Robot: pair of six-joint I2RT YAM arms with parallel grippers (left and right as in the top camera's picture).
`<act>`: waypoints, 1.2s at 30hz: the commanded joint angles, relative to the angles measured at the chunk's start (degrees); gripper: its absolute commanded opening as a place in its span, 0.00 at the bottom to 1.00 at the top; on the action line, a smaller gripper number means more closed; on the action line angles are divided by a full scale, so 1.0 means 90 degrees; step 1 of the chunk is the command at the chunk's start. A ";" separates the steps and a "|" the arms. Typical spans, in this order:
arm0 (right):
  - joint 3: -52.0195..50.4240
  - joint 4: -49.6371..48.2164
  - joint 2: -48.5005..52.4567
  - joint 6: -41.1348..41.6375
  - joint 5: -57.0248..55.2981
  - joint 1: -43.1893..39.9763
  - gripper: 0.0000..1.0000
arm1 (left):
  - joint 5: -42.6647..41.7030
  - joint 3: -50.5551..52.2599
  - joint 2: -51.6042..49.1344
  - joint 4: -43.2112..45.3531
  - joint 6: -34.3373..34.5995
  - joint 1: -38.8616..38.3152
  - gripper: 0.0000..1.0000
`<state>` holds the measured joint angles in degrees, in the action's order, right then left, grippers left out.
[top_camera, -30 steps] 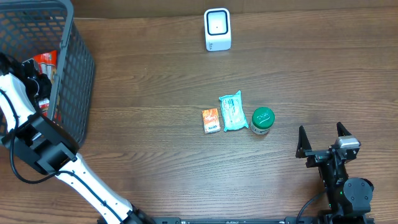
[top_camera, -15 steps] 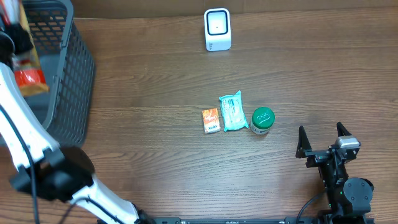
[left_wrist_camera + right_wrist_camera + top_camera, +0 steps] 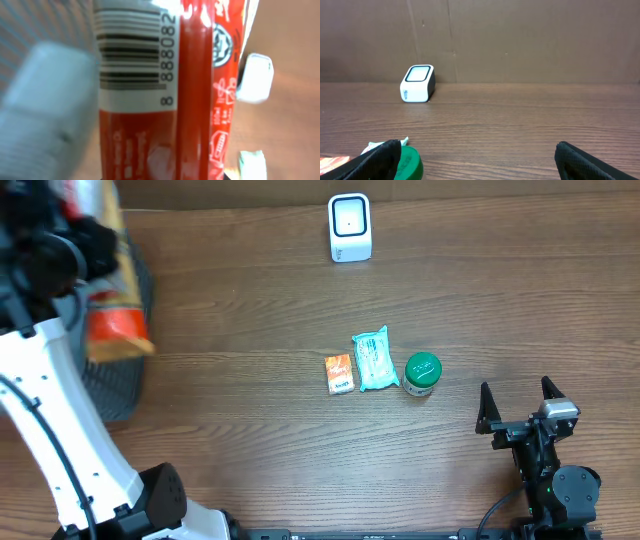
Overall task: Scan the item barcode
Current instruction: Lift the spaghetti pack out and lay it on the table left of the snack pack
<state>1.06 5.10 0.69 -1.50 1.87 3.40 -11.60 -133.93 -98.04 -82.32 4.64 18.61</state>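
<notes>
**Overhead: red packet gripped at the left edge, above the basket wall**

Overhead, the red packet [image 3: 113,328] is seen large and blurred at the left edge of the frame. It is carried by the left arm and overlaps the right wall of the grey mesh basket [image 3: 128,385]. Whether it is touched by the basket cannot be told.

In the left wrist view the left gripper [image 3: 150,92] is shown closed tight on this packet, which is pressed between the black gripper fingers. The packet's white barcode panel [image 3: 132,65] is turned towards the wrist camera, with black bars and printed digits on it. A glossy seam is seen down the red wrapper beside the panel.

The white scanner [image 3: 350,227] is set upright at the far edge of the wooden table [image 3: 250,450], well apart from the held packet.

Three items are laid in a row near the table's middle: a small orange packet [image 3: 340,373], a teal wipes pack [image 3: 375,359] just beside it, and a green-lidded jar [image 3: 422,373] just beside that.

The right gripper [image 3: 517,402] is parked at the near right of the table. Its jaws are spread wide and nothing is held between them. Through the right wrist camera the scanner and the jar lid are seen beyond the black fingers [image 3: 590,161].
</notes>
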 commanded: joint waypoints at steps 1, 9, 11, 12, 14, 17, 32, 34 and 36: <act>-0.0066 -0.0044 -0.0058 -0.0007 -0.0078 -0.0024 1.00 | 0.0243 0.0311 0.0063 -0.0279 0.0427 -0.0670 0.11; -0.0066 -0.0044 -0.0058 -0.0007 -0.0078 -0.0024 1.00 | 0.0357 0.2827 0.0053 0.0250 0.1069 -0.2091 0.06; -0.0066 -0.0044 -0.0058 -0.0007 -0.0078 -0.0024 1.00 | 0.0359 0.3626 0.0053 0.0736 0.1314 -0.2436 0.06; -0.0066 -0.0044 -0.0058 -0.0007 -0.0078 -0.0024 1.00 | 0.0357 0.3942 0.0053 0.0959 0.1411 -0.2577 0.06; -0.0066 -0.0044 -0.0058 -0.0005 -0.0078 -0.0024 1.00 | 0.0357 0.4573 0.0053 0.1450 0.1681 -0.2856 0.06; -0.0066 -0.0044 -0.0058 -0.0007 -0.0078 -0.0024 1.00 | 0.0464 0.5408 0.0053 0.2222 0.2040 -0.3264 0.09; -0.0066 -0.0044 -0.0058 -0.0005 -0.0078 -0.0024 1.00 | 0.2018 0.7594 0.0046 0.4415 0.3388 -0.4197 0.14; -0.0066 -0.0044 -0.0058 -0.0007 -0.0078 -0.0024 1.00 | 0.1991 0.7774 0.0044 0.4665 0.3480 -0.4197 0.16; -0.0066 -0.0044 -0.0058 -0.0005 -0.0078 -0.0024 1.00 | 0.1911 0.7927 0.0019 0.4889 0.3480 -0.4204 0.28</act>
<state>1.06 5.10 0.69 -1.50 1.85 3.40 4.36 -63.40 -98.89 -40.53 33.50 -19.14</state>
